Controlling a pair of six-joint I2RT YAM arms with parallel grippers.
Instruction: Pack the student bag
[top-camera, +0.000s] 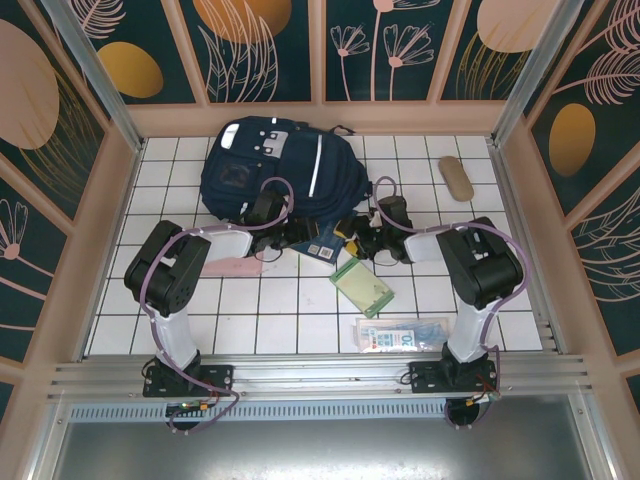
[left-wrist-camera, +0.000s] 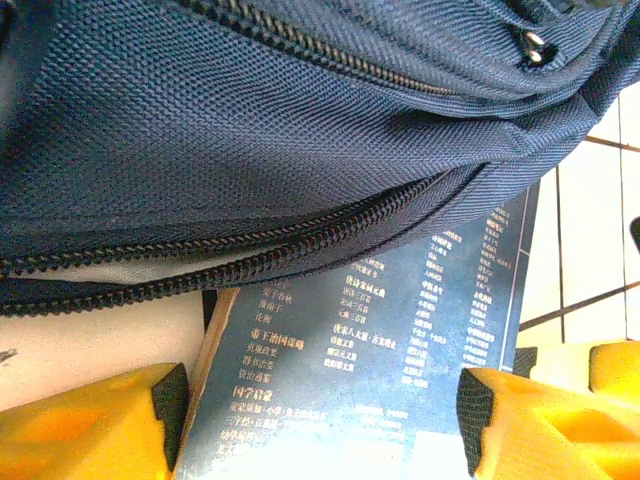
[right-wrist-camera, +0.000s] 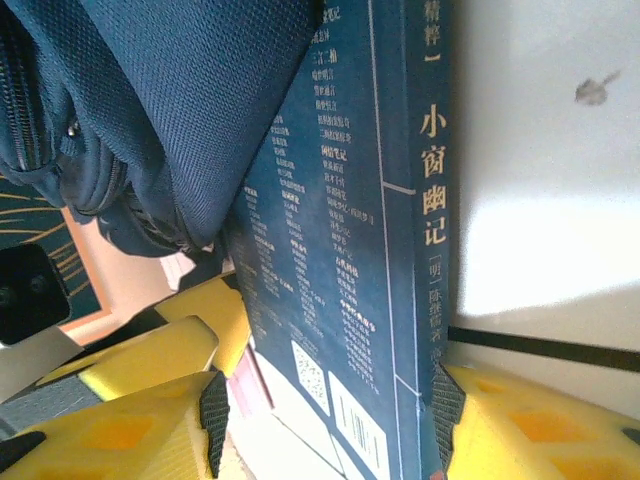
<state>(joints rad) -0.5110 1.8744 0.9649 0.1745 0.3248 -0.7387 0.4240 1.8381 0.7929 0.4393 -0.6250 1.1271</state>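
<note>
Now L gripper (left-wrist-camera: 318, 410) apart over book (left-wrist-camera: 390, 320) by student bag (top-camera: 275, 165); R gripper (right-wrist-camera: 328, 410) straddles book, grip unclear.

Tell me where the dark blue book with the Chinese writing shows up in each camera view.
Top external: book at centre, against the student bag's near edge.
Left wrist: book lower centre, top edge hidden by the bag.
Right wrist: book centre, spine to the right.
Shared landmark: the student bag.
</note>
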